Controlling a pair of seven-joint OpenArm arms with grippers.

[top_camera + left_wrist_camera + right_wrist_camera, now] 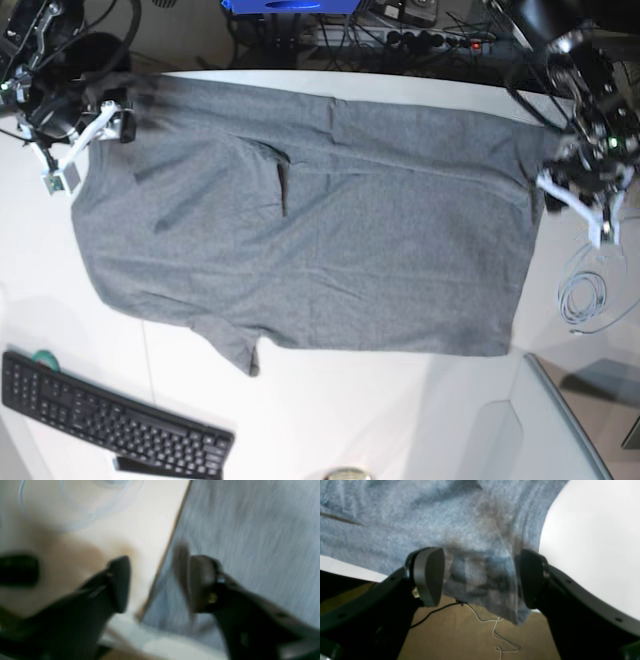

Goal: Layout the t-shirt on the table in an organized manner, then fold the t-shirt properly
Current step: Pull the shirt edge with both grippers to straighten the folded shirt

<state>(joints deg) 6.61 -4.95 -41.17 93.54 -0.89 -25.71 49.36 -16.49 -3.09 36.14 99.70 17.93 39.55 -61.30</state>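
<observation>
My soft heather-grey knit t-shirt [330,230] lies spread almost flat across the big white tabletop [400,420], from its far left corner to its far right edge. One sleeve points toward the near edge, close to a black keyboard [110,415].

My left hand [156,585] is released, with its fingers apart over the shirt's hem and nothing between them. My right hand [480,577] is wide apart too, with a bit of shirt sitting loose between the fingers [430,575], not squeezed.

I think the shirt could slide off the far edge, because some cloth already hangs past it. If I close there, I might also grab only a thin bit, and it could slip out.

The right wrist view shows the hanging cloth and a thin white thread [500,630]. The base view shows the whole shirt and a crease [283,185] near its middle. The left wrist view is blurry.
</observation>
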